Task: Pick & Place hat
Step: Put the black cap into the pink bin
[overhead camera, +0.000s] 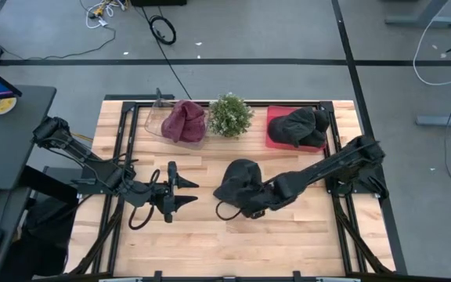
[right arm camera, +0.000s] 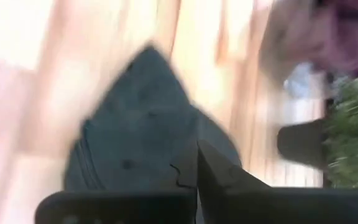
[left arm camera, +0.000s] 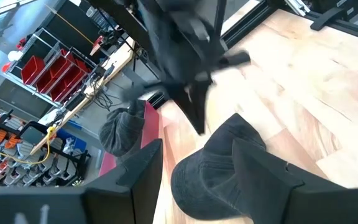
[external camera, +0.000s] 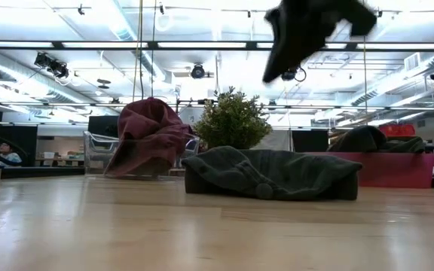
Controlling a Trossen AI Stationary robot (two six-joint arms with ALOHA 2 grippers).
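Observation:
A dark grey hat (overhead camera: pixel 237 182) lies flat on the wooden table near its middle; it also shows in the low view (external camera: pixel 270 175) and in both wrist views (left arm camera: pixel 216 180) (right arm camera: pixel 135 124). My right gripper (overhead camera: pixel 247 205) hangs shut above the hat's near-right side with nothing between its fingers. In the low view it (external camera: pixel 271 74) stands well clear of the hat. My left gripper (overhead camera: pixel 180 193) waits open, left of the hat and raised off the table, pointing toward it.
Along the far edge stand a clear bin with a maroon hat (overhead camera: pixel 183 121), a small green plant (overhead camera: pixel 229 115) and a red tray (overhead camera: pixel 276 135) holding another dark hat (overhead camera: pixel 302 125). Bare wood (overhead camera: pixel 233 243) stretches along the near side.

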